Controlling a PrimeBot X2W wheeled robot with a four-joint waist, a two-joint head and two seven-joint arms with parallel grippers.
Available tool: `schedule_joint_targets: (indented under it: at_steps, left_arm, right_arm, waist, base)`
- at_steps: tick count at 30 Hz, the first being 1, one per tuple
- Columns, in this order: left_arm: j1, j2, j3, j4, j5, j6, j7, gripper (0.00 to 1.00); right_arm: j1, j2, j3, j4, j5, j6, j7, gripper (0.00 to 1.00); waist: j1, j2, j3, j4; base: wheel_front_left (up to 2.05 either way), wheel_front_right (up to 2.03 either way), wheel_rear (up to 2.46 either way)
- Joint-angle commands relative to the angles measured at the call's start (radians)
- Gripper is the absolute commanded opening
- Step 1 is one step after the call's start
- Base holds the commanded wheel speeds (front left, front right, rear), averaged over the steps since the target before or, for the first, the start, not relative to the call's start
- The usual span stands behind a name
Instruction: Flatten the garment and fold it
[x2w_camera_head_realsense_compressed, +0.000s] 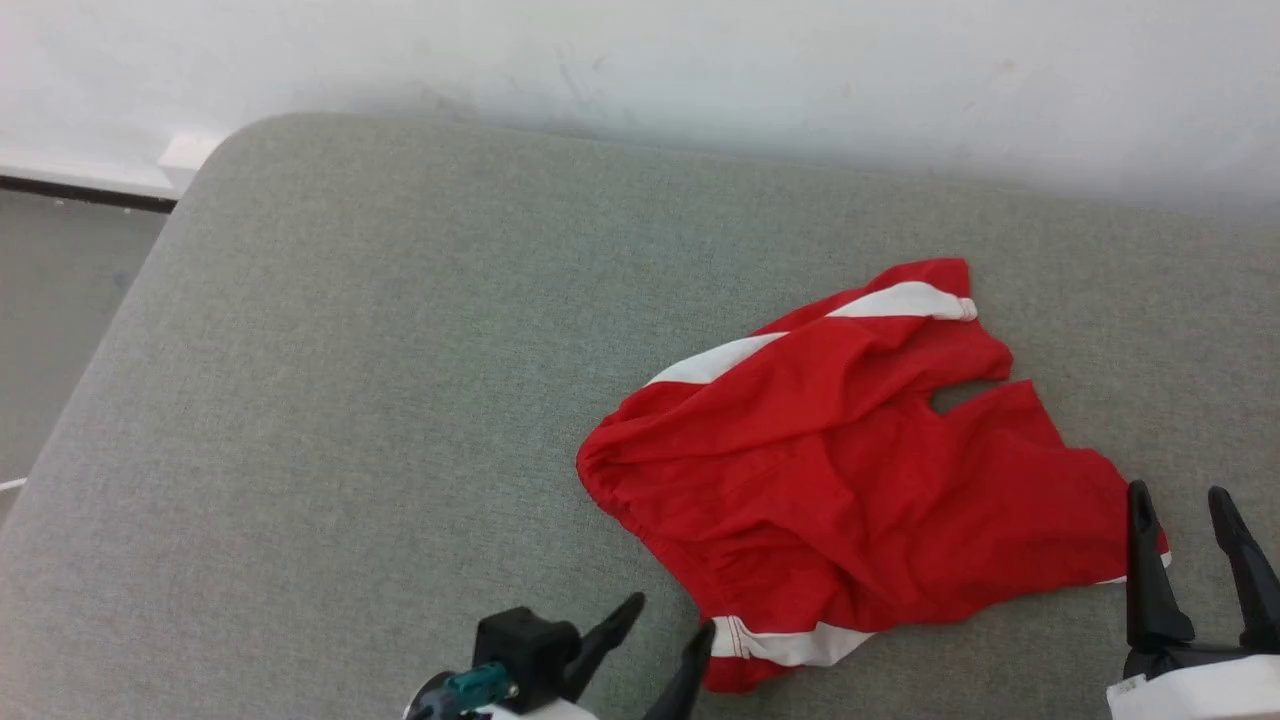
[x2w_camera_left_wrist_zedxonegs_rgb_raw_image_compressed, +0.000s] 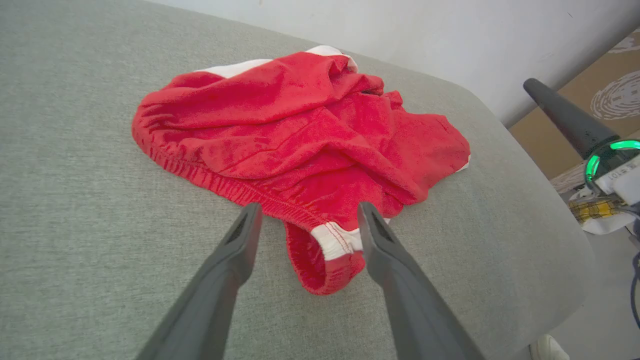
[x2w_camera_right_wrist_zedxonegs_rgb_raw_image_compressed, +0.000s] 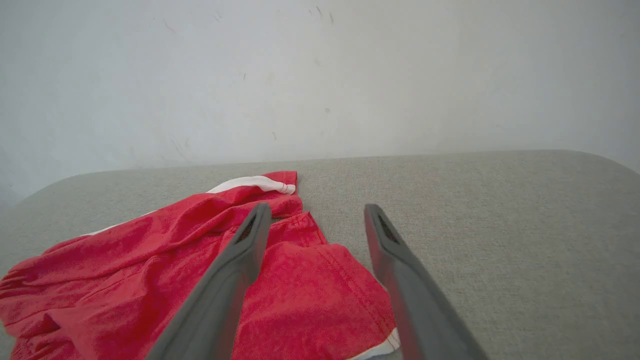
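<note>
Garment (x2w_camera_head_realsense_compressed: 850, 480) crumpled on grey cushion (x2w_camera_head_realsense_compressed: 400, 350), unflattened.
Left gripper (x2w_camera_head_realsense_compressed: 673, 612) and right gripper (x2w_camera_head_realsense_compressed: 1178, 490), both spread wide and empty, flanked its near edge; flattening and every fold were left to do.

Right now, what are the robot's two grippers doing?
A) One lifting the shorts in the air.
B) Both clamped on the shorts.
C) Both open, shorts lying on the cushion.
C: the left gripper and right gripper each have fingers spread apart, and the shorts lie crumpled on the cushion.
</note>
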Motion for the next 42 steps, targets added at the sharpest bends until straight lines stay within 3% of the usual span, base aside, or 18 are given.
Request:
schedule_joint_targets:
  at_steps: [1,12,20,21,22,39,40,41,42]
  left_arm:
    - [-0.025,0.002,-0.009,-0.002,-0.016,-0.011,0.013,1.00]
    - [-0.083,0.004,-0.068,0.064,-0.086,-0.005,0.149,1.00]
    - [-0.116,-0.001,-0.070,0.120,-0.121,0.009,0.149,1.00]
    - [-0.121,-0.002,-0.070,0.125,-0.127,0.009,0.138,0.32]
    - [-0.128,-0.002,-0.071,0.130,-0.129,0.009,0.125,0.00]
    - [-0.133,-0.001,-0.055,0.158,-0.180,0.024,0.058,0.00]
    - [-0.133,-0.001,-0.056,0.156,-0.183,0.026,0.056,0.41]
    - [-0.133,-0.002,-0.061,0.155,-0.188,0.025,0.056,1.00]
    - [-0.132,-0.002,-0.068,0.154,-0.194,0.023,0.059,1.00]
  right_arm:
    - [-0.016,0.002,0.003,0.001,0.000,-0.001,0.003,1.00]
    - [-0.061,0.002,0.007,0.031,-0.010,-0.001,0.005,1.00]
    - [-0.075,0.002,0.003,0.042,-0.013,-0.001,0.003,1.00]
    - [-0.075,0.002,0.002,0.042,-0.013,-0.001,0.003,1.00]
    - [-0.076,0.002,0.001,0.043,-0.014,-0.001,0.003,1.00]
    - [-0.080,0.002,-0.015,0.030,-0.030,-0.001,0.030,1.00]
    - [-0.079,0.002,-0.015,0.030,-0.030,-0.001,0.032,1.00]
    - [-0.078,0.002,-0.013,0.030,-0.029,-0.001,0.034,1.00]
    - [-0.077,0.002,-0.013,0.030,-0.028,-0.001,0.035,1.00]
  waist:
    - [-0.0001,0.0000,0.019,0.001]
    - [-0.0001,0.0000,0.062,-0.013]
    - [-0.0001,0.0000,0.068,-0.034]
    - [-0.0001,0.0000,0.068,-0.036]
    - [-0.0001,0.0000,0.068,-0.038]
    - [-0.0001,0.0000,0.060,-0.018]
    - [-0.0001,0.0000,0.060,-0.016]
    - [-0.0001,0.0000,0.061,-0.014]
    - [-0.0001,0.0000,0.061,-0.012]
  base:
    - [0.00,0.00,0.00]
    - [0.00,0.00,0.00]
    - [0.00,0.00,0.00]
    - [0.00,0.00,0.00]
    - [0.00,0.00,0.00]
    - [0.00,0.00,0.00]
    - [0.00,0.00,0.00]
    - [0.00,0.00,0.00]
    - [0.00,0.00,0.00]
